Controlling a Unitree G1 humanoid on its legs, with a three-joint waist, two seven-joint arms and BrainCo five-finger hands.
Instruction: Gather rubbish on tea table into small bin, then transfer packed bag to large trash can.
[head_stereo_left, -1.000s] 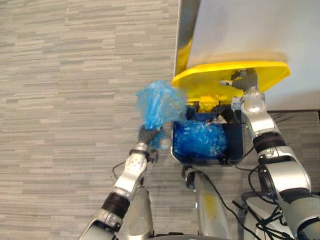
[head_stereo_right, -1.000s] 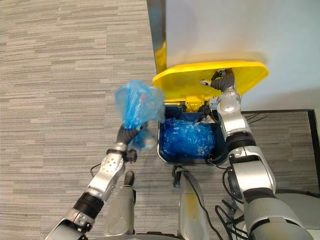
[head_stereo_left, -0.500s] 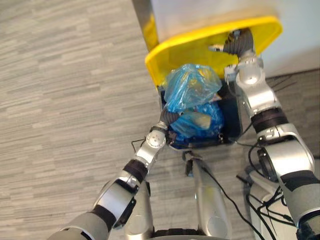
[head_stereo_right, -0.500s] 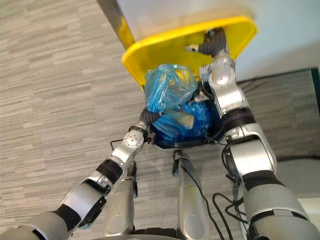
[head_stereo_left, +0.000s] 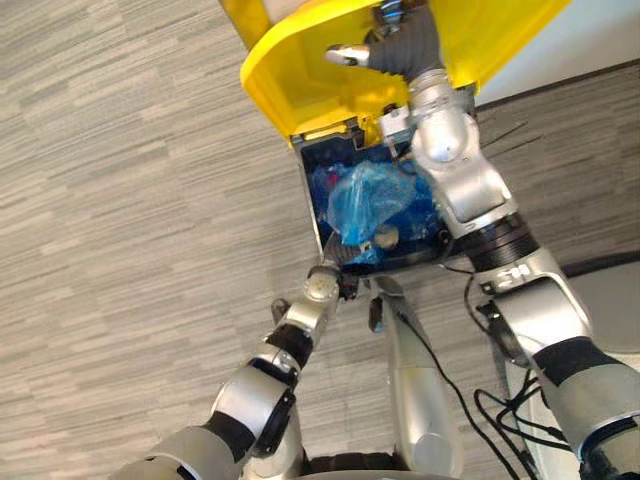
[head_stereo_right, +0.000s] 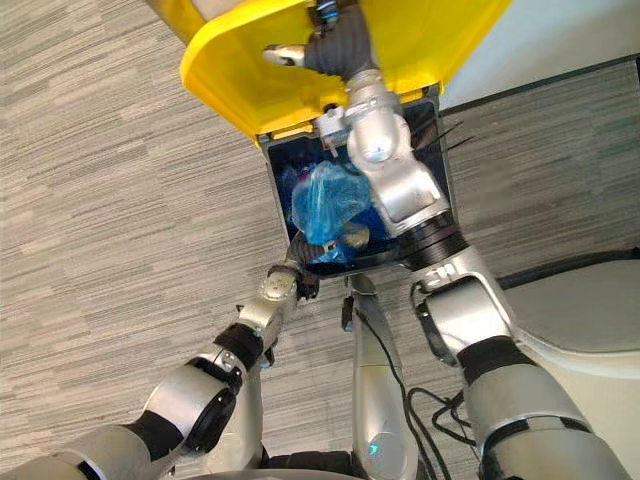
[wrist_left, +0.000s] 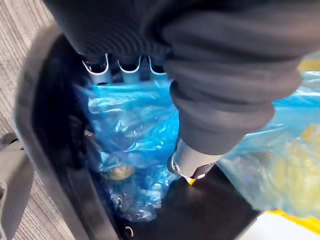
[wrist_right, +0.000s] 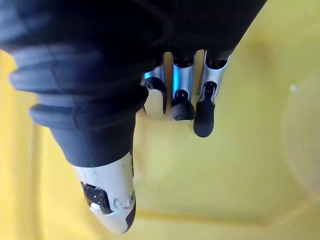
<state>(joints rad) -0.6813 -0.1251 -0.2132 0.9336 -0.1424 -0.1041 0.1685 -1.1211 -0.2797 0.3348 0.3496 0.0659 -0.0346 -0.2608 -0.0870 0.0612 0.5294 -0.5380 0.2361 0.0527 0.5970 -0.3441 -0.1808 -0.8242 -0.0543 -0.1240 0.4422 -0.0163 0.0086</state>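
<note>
The large trash can (head_stereo_left: 312, 205) is dark blue with a yellow lid (head_stereo_left: 285, 75) that stands raised. My right hand (head_stereo_left: 395, 45) is open, its straight fingers (wrist_right: 175, 102) pressed against the lid's underside. The packed blue bag (head_stereo_left: 365, 195) lies inside the can, on top of other blue plastic (wrist_left: 135, 125). My left hand (head_stereo_left: 336, 260) reaches over the can's near rim right under the bag, its thumb (wrist_left: 192, 160) stretched out over the plastic. Blue film hides the rest of that hand's grip.
Grey striped carpet (head_stereo_left: 120, 200) surrounds the can on the left and front. A pale wall with a dark skirting strip (head_stereo_left: 590, 85) runs behind on the right. A small brownish round piece (head_stereo_left: 385, 237) sits by the bag inside the can.
The camera has tilted toward the can. My left hand carried the blue bag from the can's left side over its opening, and the bag now sits lower, inside it. The right hand still props the lid.
</note>
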